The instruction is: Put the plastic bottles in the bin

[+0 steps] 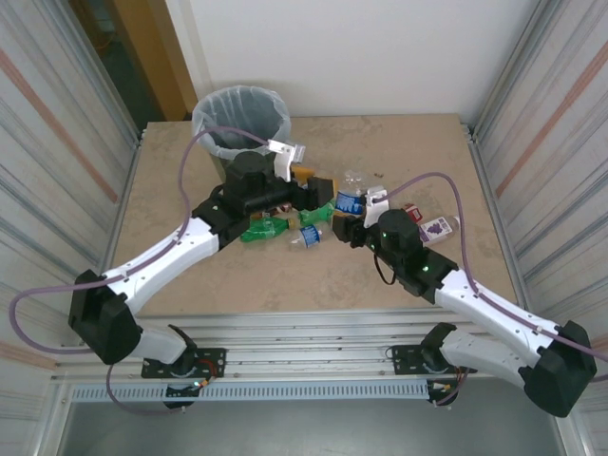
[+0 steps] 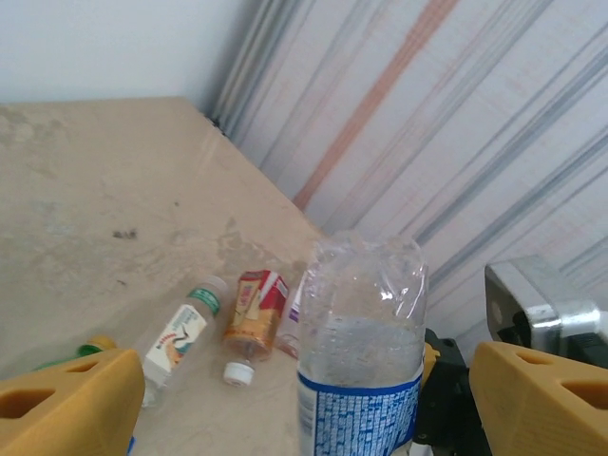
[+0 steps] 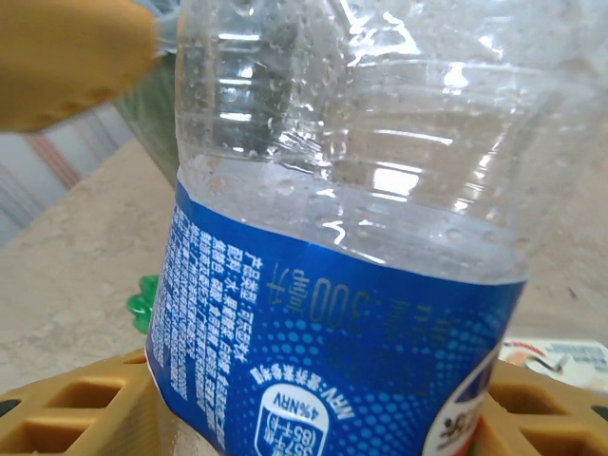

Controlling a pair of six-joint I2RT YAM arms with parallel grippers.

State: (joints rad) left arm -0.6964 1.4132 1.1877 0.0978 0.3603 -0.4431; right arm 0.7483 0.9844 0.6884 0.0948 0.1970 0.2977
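Clenches the right gripper (image 3: 313,423) on a clear bottle (image 3: 361,171) with a blue label, yellow fingers (image 3: 66,413) pressed against the label from both sides. Sets the left gripper (image 2: 304,394) around that bottle too, but released: jaws wide, with a bare gap on either side between the yellow pads and the plastic in the left wrist view. Finds one finger of the left gripper, in the right wrist view, up beside the clear upper part of the bottle; touching or not, cannot tell. Points the bottle's crumpled clear end upward in the left wrist view.

Seen from above, both grippers near the middle of the table (image 1: 313,285), within a loose scatter of bottles. Just left of them, a green bottle (image 1: 261,231) lying flat, and beside it a small bottle (image 1: 309,236) with blue on it. To the right of the right gripper, a purple-marked bottle (image 1: 439,228) on its side. Farther along the table in the left wrist view, a white-labelled bottle (image 2: 180,337) and a brown bottle (image 2: 252,318) with a red label and white cap, both lying down, just beside each other.

At the back of the table, left of centre, the bin (image 1: 214,123): dark, round, a pale bag folded over its rim, behind the left arm and apart from the held bottle.
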